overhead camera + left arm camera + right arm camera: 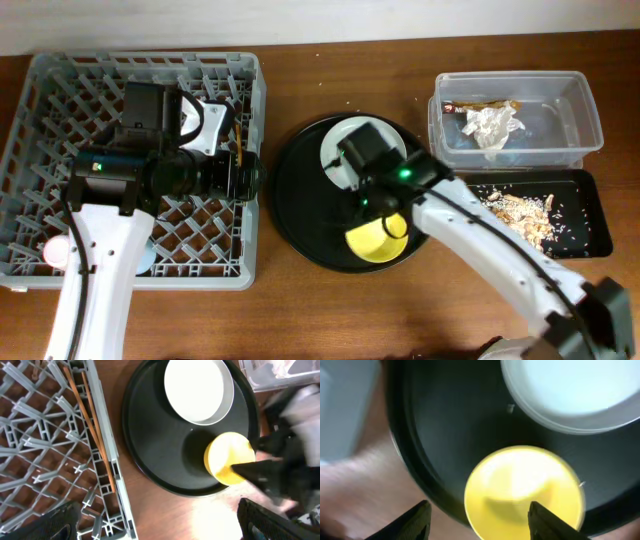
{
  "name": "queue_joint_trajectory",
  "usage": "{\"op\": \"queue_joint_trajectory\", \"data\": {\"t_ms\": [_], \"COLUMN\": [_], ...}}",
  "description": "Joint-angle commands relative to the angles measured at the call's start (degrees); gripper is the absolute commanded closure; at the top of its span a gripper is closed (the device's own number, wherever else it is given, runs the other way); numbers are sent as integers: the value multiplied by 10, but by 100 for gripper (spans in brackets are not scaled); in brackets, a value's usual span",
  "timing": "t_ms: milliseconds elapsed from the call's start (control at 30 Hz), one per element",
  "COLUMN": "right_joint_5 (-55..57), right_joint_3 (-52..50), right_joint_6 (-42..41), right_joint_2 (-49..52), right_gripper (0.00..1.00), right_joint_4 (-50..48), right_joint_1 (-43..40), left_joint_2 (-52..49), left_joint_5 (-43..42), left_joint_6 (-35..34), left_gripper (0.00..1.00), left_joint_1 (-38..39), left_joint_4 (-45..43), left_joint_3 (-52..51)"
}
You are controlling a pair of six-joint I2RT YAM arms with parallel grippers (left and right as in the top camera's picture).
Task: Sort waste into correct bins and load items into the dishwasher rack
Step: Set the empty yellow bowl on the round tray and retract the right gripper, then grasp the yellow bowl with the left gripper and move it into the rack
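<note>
Now: R hand open, empty, right above bowl on round tray. Bowl lies just ahead of finger gap, offset toward one finger. L hand open at rack edge, farther off, so R arm nearer.

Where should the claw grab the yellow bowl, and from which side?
Probably its thin rim, coming straight down. The yellow bowl seems to sit mouth-up on the round black tray, so the open right claw can put one finger inside, one outside. Choose the edge away from the plate, where there is room.
</note>
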State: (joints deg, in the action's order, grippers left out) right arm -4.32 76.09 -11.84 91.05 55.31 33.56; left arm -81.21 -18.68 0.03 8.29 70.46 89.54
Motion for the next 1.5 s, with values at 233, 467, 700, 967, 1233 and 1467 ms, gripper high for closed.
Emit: {"op": "queue_joint_trajectory", "data": {"t_ms": [233, 467, 700, 967, 1233, 1467], "right_joint_5": [-3, 138, -2, -56, -56, -56], "right_joint_3": [49, -41, -586, -758, -758, -758], "right_joint_6": [26, 75, 163, 159, 159, 159], "right_joint_2": [-346, -499, -833, -909, -909, -909], "right_gripper": [2, 2, 2, 1, 2, 2], "right_joint_4": [19, 71, -329, -518, -518, -518], "right_joint_1": [-2, -118, -344, -343, -343, -343], "left_joint_2": [1, 1, 1, 1, -3, -292], "left_joint_5": [5, 5, 5, 5, -177, 29], "left_joint_6": [7, 7, 7, 7, 5, -72], "left_gripper": [1, 1, 1, 1, 1, 23], "left_joint_1": [2, 2, 2, 2, 12, 279], "left_joint_4": [-5, -5, -5, -5, -89, -123], "left_joint_3": [5, 5, 5, 5, 4, -15]}}
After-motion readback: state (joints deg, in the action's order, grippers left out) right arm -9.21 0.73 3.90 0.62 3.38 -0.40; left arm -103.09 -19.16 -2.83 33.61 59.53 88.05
